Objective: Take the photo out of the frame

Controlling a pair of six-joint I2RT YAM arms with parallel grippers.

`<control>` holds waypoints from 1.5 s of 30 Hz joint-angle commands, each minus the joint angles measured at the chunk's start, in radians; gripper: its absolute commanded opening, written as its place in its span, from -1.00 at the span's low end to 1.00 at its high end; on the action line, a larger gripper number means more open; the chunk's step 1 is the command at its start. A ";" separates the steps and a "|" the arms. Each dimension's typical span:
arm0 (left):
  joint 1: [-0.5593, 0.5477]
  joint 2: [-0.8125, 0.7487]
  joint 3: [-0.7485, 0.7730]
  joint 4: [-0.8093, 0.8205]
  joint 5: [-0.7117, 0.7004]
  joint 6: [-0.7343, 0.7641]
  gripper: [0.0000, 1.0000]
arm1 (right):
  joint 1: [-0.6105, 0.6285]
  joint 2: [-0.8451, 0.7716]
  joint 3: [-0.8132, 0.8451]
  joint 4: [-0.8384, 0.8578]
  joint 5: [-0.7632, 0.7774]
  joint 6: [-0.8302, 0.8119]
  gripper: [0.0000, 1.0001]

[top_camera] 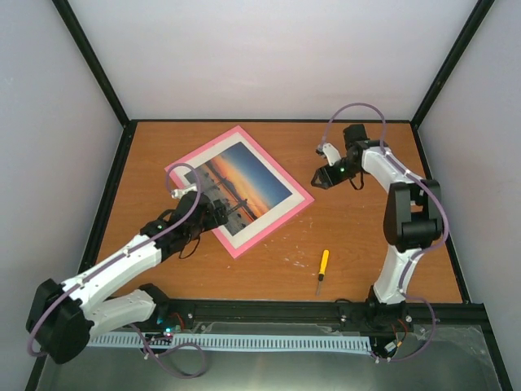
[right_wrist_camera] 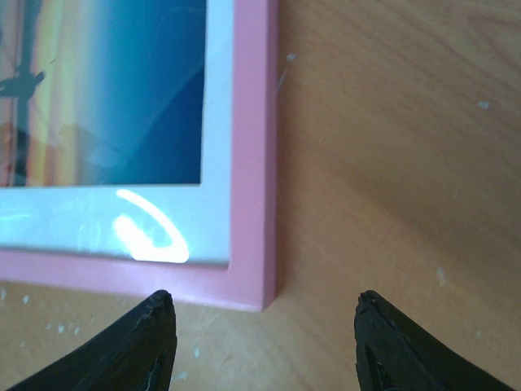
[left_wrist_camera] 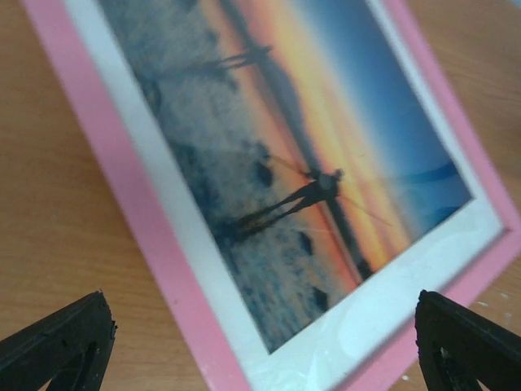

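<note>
Left jaws: wide, empty, above the frame point(left_wrist_camera: 159, 244) near its corner.
Right jaws: apart, empty, beside another corner.
Risk: flat frame may skid on bench point(top_camera: 366, 236), photo point(top_camera: 244, 183) unreached.

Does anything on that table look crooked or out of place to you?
The pink frame lies face up, turned at an angle to the table edges, and a yellow-handled screwdriver lies loose near the front. Nothing looks broken.
</note>
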 commanded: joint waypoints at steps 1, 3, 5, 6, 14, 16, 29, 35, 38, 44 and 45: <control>0.032 0.051 0.028 -0.021 0.054 -0.095 1.00 | 0.029 0.118 0.132 -0.069 0.037 0.024 0.14; 0.034 0.057 0.009 0.068 0.116 -0.035 0.99 | 0.048 0.182 0.178 -0.092 0.038 0.017 0.09; 0.035 0.049 -0.034 0.128 0.171 -0.045 0.99 | 0.073 0.229 0.206 -0.109 0.045 0.001 0.06; 0.034 0.044 -0.059 0.156 0.190 -0.063 1.00 | 0.082 0.246 0.213 -0.111 0.053 -0.005 0.06; 0.036 0.105 -0.134 0.232 0.298 -0.163 1.00 | 0.107 0.291 0.181 -0.092 0.076 0.002 0.04; 0.036 0.131 -0.132 0.232 0.296 -0.172 0.99 | 0.107 0.271 0.149 -0.099 0.068 -0.003 -0.09; 0.066 0.255 -0.081 0.127 0.185 -0.187 1.00 | 0.133 0.003 -0.191 -0.062 -0.067 0.003 -0.26; 0.084 0.278 -0.016 0.008 0.108 -0.187 0.99 | 0.134 -0.035 -0.269 -0.050 -0.035 -0.014 -0.19; 0.099 0.191 -0.055 0.037 0.060 -0.175 0.99 | 0.134 -0.051 -0.247 -0.068 -0.017 -0.028 -0.17; 0.289 0.173 -0.111 0.116 0.132 -0.120 0.99 | 0.137 -0.129 -0.190 -0.082 0.037 -0.074 -0.17; 0.300 0.187 -0.111 0.131 0.138 -0.113 0.99 | 0.137 -0.133 -0.181 -0.070 0.066 -0.072 -0.15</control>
